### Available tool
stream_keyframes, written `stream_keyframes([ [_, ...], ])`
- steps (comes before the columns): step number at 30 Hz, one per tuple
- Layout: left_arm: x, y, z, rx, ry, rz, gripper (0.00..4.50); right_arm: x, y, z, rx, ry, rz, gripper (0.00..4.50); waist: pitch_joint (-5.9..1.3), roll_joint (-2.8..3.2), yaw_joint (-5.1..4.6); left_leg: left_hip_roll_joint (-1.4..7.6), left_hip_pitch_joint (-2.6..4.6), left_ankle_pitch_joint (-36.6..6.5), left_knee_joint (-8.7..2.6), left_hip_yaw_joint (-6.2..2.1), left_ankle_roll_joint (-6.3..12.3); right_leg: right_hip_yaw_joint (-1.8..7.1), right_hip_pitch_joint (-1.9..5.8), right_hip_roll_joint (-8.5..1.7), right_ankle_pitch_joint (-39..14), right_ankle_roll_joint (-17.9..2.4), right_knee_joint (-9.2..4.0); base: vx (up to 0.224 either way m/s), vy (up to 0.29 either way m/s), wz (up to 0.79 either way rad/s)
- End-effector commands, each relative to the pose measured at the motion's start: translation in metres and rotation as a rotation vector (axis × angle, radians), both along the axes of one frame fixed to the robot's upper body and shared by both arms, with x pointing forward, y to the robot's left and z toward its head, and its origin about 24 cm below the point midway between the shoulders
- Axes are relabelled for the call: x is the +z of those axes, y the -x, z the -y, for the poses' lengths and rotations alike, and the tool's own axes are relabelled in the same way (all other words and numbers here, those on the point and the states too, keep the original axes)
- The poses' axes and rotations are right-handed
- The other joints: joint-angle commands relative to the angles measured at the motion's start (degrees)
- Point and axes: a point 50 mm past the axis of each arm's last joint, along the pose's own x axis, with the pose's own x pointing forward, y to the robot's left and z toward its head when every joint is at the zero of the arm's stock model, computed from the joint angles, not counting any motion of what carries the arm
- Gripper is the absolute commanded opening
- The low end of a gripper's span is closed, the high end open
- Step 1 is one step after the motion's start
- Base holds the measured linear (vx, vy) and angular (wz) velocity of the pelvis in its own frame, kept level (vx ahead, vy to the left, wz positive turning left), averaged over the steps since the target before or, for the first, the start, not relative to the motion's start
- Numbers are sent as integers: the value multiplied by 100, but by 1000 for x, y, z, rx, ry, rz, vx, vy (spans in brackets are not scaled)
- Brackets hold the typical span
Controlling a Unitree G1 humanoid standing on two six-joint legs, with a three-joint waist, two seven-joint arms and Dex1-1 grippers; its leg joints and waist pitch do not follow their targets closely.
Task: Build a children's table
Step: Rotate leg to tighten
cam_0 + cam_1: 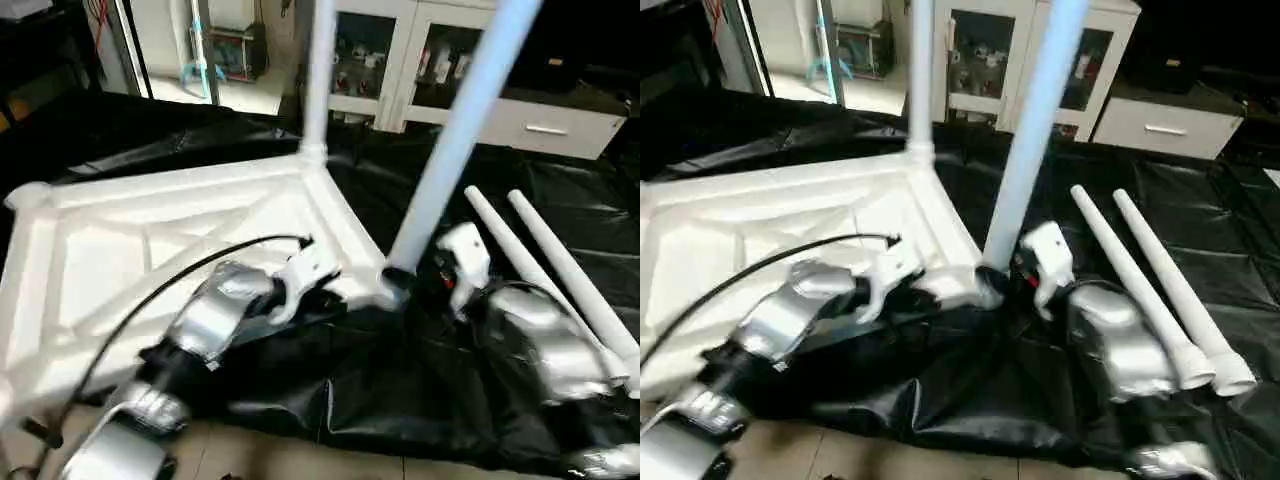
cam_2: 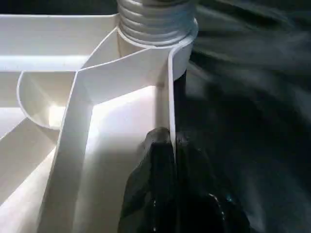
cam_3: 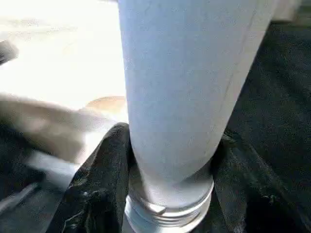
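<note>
My right gripper point(image 3: 170, 184) clamps second leg point(image 1: 455, 140) at near corner socket point(image 2: 155, 29); left gripper point(image 2: 170, 160) pinches tabletop point(image 1: 150, 250) rim. Threads showing; next, twist home. Spare legs point(image 1: 1140, 280) at three o'clock.

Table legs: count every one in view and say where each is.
4. One far leg stands in the back corner socket; a near leg stands tilted in the front socket, the right gripper around its base; two loose legs lie on the black sheet.
</note>
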Motion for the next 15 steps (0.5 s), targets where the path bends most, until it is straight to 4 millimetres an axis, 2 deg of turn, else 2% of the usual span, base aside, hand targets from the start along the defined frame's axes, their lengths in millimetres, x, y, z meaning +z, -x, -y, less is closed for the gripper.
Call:
stream_keyframes([
  [1,25,-9,23,37,130,78,0,-40,7,5,-179,120,-181,200,-327,-40,3,276,8,-1307,-479,-195,-90,204,192,-355,-2230,-889,-521,0,0,0],
  [3,26,-11,29,53,134,83,0,-41,3,-4,-231,110,-176,200,-331,-21,13,279,34,-1208,-470,-166,-22,225,164,-326,-1777,-978,-498,0,0,0],
  [4,25,-12,33,57,108,107,0,-39,-1,-18,-237,84,-161,200,-339,-28,8,271,12,-1137,-474,-167,18,223,191,-327,-1571,-1029,-469,0,0,0],
  [6,25,-12,33,56,99,115,0,-38,-1,-21,-233,78,-153,200,-339,-20,12,276,3,-1106,-482,-171,35,217,203,-328,-1495,-1030,-460,0,0,0],
  [7,25,-13,33,62,98,117,0,-35,-2,-27,-192,56,-132,200,-349,-38,27,279,4,-1029,-468,-160,107,223,221,-336,-1276,-1057,-439,0,0,0],
  [9,24,-13,31,61,83,125,0,-31,-3,-32,-168,27,-112,200,-353,-25,42,282,3,-905,-465,-153,184,223,229,-332,-1047,-1120,-418,0,0,0],
  [12,23,-14,26,63,66,135,0,-27,-4,-36,-132,21,-79,200,-330,-45,51,283,-8,-952,-477,-149,227,223,239,-340,-1164,-1133,-437,0,0,0],
  [13,22,-14,25,62,62,135,0,-26,-3,-36,-120,27,-67,200,-321,-34,49,289,5,-1098,-487,-154,179,223,227,-350,-1470,-1072,-467,0,0,0],
  [15,21,-14,23,63,58,136,0,-22,-3,-36,-98,18,-46,200,-313,-20,48,294,11,-1192,-500,-161,137,225,215,-349,-1618,-1016,-487,0,0,0],
])
